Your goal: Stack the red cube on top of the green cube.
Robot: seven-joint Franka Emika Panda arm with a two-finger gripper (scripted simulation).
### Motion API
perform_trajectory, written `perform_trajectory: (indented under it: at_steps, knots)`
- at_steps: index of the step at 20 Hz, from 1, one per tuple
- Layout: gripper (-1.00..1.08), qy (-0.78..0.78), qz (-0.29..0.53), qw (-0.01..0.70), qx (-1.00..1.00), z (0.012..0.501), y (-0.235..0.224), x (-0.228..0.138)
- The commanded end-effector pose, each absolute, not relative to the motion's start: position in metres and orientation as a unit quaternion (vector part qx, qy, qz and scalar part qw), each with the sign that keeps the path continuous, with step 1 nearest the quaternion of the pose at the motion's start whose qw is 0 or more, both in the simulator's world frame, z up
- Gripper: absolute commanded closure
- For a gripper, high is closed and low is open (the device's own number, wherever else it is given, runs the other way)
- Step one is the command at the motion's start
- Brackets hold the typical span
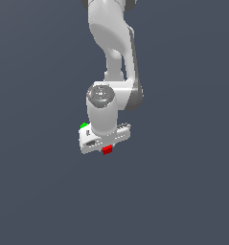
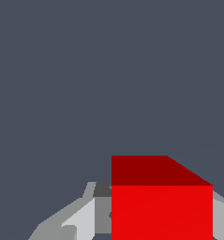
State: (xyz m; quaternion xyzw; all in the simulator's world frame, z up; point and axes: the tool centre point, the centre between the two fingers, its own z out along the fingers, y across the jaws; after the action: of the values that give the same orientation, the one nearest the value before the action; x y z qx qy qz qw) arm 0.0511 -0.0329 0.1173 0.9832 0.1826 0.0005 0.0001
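Operator, your arm (image 1: 111,43) comes down from the upper edge of the exterior view, and its white wrist housing (image 1: 102,112) covers most of the working end. The gripper (image 1: 106,146) sits directly beneath that housing, with its pale crossbar (image 1: 104,139) running at a slant across the frame.

The red cube (image 1: 107,150) shows just under the crossbar, at the gripper's tip. In the wrist view the same red cube (image 2: 161,206) fills the space between the fingers (image 2: 78,218), with grey finger surfaces visible on either flank of it. One finger surface appears to meet the cube's side; the other is cut by the frame edge, so you cannot confirm contact there. On this evidence the hand looks closed to about the cube's width, with the red cube held between its fingers.

The green cube (image 1: 84,126) is only partly visible. It peeks out from behind the wrist housing, on the far side of the crossbar from the red cube, toward the exterior view's left. The two cubes are apart, not touching. Whether the green cube rests on the floor (image 1: 183,191) cannot be judged, as the housing hides most of it. The green cube does not appear in the wrist view.
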Motion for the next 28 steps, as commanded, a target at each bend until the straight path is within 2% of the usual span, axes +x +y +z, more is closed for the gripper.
perform_trajectory:
  at_steps: [1,8,15,28]
  knots:
    - [1.08,0.183,0.0,0.0,0.983,0.12,-0.033,0.051]
    - [1.08,0.183,0.0,0.0,0.983,0.117,-0.037,0.046]
    - [1.08,0.183,0.0,0.0,0.983,0.11,-0.052,0.025]
    - [1.08,0.183,0.0,0.0,0.983,0.083,-0.116,-0.061]
